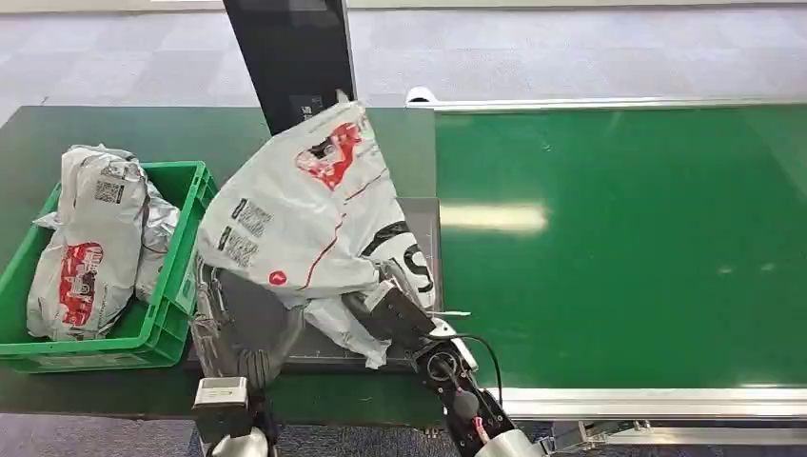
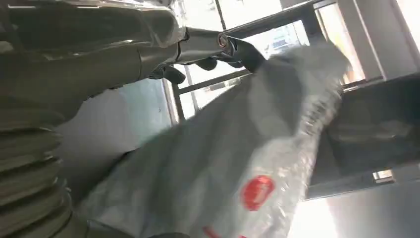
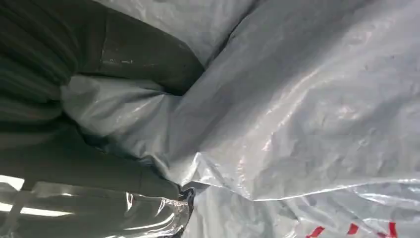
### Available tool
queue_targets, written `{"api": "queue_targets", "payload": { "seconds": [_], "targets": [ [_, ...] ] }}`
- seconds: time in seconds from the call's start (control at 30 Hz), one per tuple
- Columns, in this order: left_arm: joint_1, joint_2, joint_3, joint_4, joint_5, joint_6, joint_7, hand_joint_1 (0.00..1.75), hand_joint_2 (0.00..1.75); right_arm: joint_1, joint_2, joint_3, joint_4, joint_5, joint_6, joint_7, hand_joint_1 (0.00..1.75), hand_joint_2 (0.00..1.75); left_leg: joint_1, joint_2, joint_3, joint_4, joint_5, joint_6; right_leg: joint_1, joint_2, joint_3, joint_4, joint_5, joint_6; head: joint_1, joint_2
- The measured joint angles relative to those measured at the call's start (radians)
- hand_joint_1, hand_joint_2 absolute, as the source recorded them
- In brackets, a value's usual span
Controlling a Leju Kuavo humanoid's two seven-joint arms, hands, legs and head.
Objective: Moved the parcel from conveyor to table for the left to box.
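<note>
Parcel could slip on the way to the bin

Parcel (image 1: 305, 214) sits in the middle of the head view, held up between both hands over the dark green table (image 1: 57, 133). The right hand (image 1: 385, 309) grips its lower edge tight. The left hand (image 1: 238, 324) is under it; its fingers are open. The bag is slick and floppy, so it may slide out or miss the green bin (image 1: 181, 286) at lower left. The green conveyor (image 1: 619, 238) fills the right side. Grey carpet (image 1: 571, 48) lies beyond.

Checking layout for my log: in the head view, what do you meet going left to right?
Green crate with parcels in it → held parcel → green conveyor.
</note>
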Motion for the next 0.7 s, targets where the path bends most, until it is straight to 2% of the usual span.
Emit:
{"api": "queue_targets", "payload": {
  "seconds": [0.03, 0.13, 0.23, 0.37, 0.5, 0.63, 0.7],
  "targets": [
    [0.003, 0.003, 0.003, -0.011, 0.0, 0.0, 0.0, 0.0, 1.75, 0.0, 0.0, 0.014, 0.0, -0.003, 0.0, 0.0, 0.0, 1.75, 0.0, 0.0, 0.0, 0.0, 0.0, 0.0, 0.0, 0.0, 0.0, 0.0, 0.0, 0.0, 0.0, 0.0],
    [0.008, 0.012, 0.007, -0.032, 0.009, 0.0, 0.0, 0.0, 1.75, 0.0, 0.0, 0.041, 0.0, -0.028, -0.004, 0.002, 0.0, 1.75, 0.0, 0.0, 0.0, 0.0, 0.0, 0.0, 0.0, 0.0, 0.001, 0.0, 0.0, 0.0, 0.0, 0.0],
    [0.013, 0.033, 0.015, -0.035, 0.016, -0.003, 0.0, 0.0, 1.75, -0.01, 0.0, 0.107, 0.016, -0.17, -0.043, 0.02, 0.0, 1.75, 0.0, 0.0, 0.0, 0.0, 0.0, 0.0, 0.0, 0.0, 0.001, 0.0, 0.0, 0.0, 0.0, 0.0],
    [0.011, 0.061, 0.02, -0.035, -0.048, 0.0, 0.0, 0.0, 1.75, -0.034, 0.0, 0.179, 0.064, -0.303, -0.037, -0.021, 0.0, 1.75, 0.0, 0.0, 0.0, 0.0, 0.0, 0.0, 0.0, 0.0, 0.001, 0.0, 0.0, 0.0, 0.0, 0.0],
    [0.005, 0.086, 0.042, -0.049, -0.146, 0.0, 0.0, 0.0, 1.75, -0.03, 0.0, 0.204, 0.039, -0.273, 0.029, -0.056, 0.0, 1.75, 0.0, 0.0, 0.0, 0.0, 0.0, 0.0, 0.0, 0.0, 0.0, 0.0, 0.0, 0.0, 0.0, 0.0],
    [-0.031, 0.117, 0.049, -0.056, -0.165, -0.005, 0.0, 0.0, 1.75, -0.003, -0.002, 0.209, -0.06, -0.263, 0.03, -0.057, 0.0, 1.75, 0.0, 0.0, 0.0, 0.0, 0.0, 0.0, 0.0, -0.001, 0.0, 0.0, 0.0, 0.0, 0.001, 0.0],
    [-0.071, 0.119, 0.064, -0.048, -0.195, -0.055, 0.0, 0.0, 1.75, 0.018, -0.011, 0.207, -0.13, -0.261, 0.013, -0.057, 0.0, 1.75, 0.0, -0.001, 0.0, 0.0, 0.0, 0.0, 0.0, -0.001, 0.0, 0.0, 0.0, 0.0, 0.001, 0.0]
  ]
}}
